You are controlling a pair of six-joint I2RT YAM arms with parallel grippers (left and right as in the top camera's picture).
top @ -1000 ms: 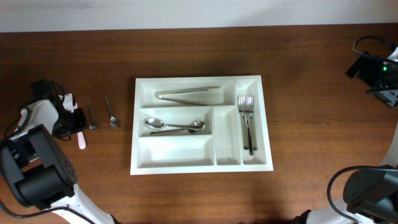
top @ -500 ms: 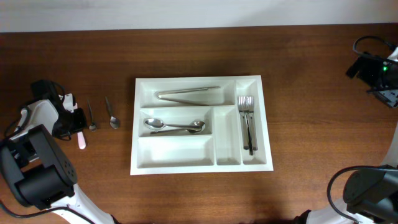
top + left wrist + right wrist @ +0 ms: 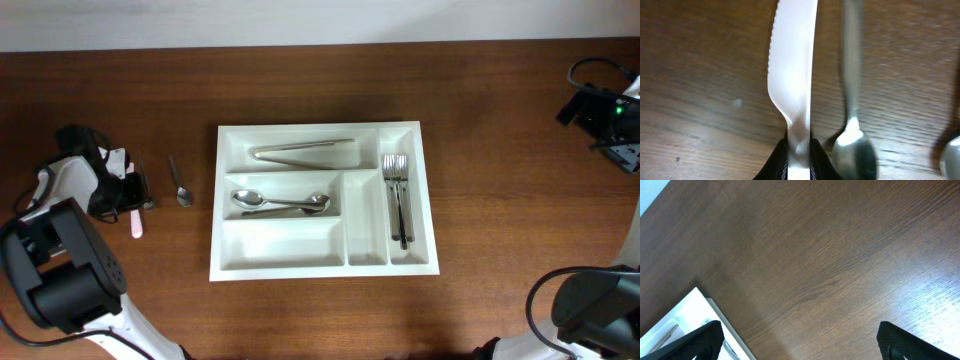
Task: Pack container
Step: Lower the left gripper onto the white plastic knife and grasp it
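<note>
The container (image 3: 280, 245), a large white compartment tray, lies mid-table. In it are metal tongs (image 3: 303, 151), two spoons (image 3: 282, 203) and forks (image 3: 398, 200). Left of the tray, my left gripper (image 3: 799, 162) is shut on the handle of a white plastic knife (image 3: 792, 75), low over the wood; in the overhead view the knife (image 3: 136, 226) sticks out towards the table's front. A small metal spoon (image 3: 852, 130) lies right beside the knife. My right gripper (image 3: 799, 342) is open over bare wood at the far right, with nothing between its fingers.
A second small spoon (image 3: 183, 183) lies between the left gripper and the tray. The right arm (image 3: 600, 112) sits near the table's back right corner. One tray corner (image 3: 685, 317) shows at the left of the right wrist view.
My left gripper has shifted slightly right with the knife and now reaches the edge of the nearer small spoon. The right arm has not moved.
</note>
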